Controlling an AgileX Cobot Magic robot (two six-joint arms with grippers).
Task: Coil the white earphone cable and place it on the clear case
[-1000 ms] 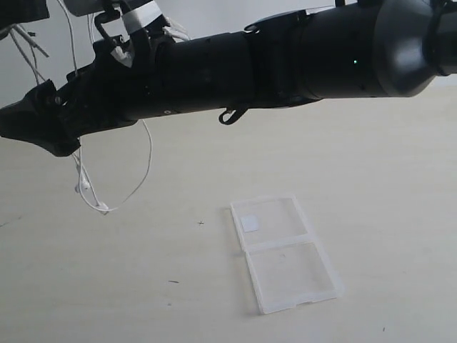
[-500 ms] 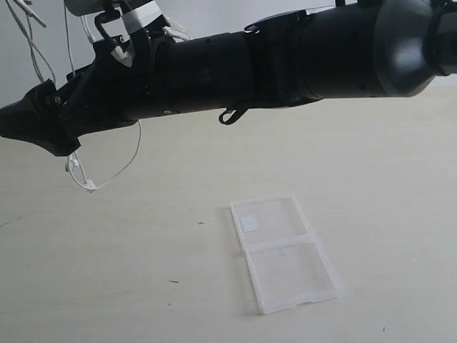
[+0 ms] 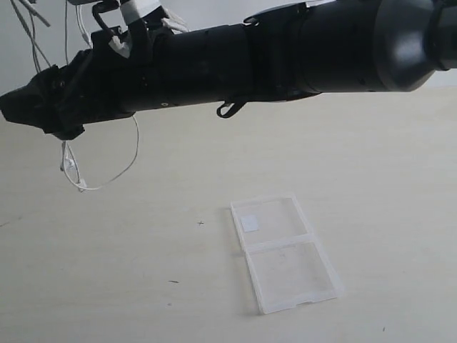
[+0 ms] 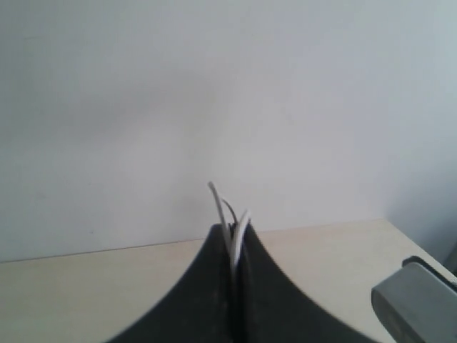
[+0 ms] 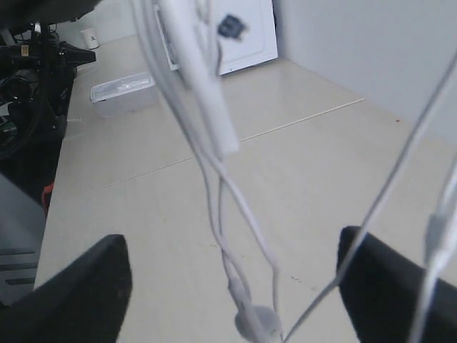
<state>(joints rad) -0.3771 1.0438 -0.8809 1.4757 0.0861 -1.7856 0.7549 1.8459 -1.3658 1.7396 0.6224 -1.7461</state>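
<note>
Above: right arm spans the exterior view, blocking passage overhead.
Left: cable loops dangle under it.
Around case: table bare, approach open.

The white earphone cable hangs in thin loops in the air, far left. The clear case lies open and flat, nearer, to its right.

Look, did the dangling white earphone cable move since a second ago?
Yes. The hanging loop of the white earphone cable has gone up and leftward, farther from the clear case, which stayed put.
</note>
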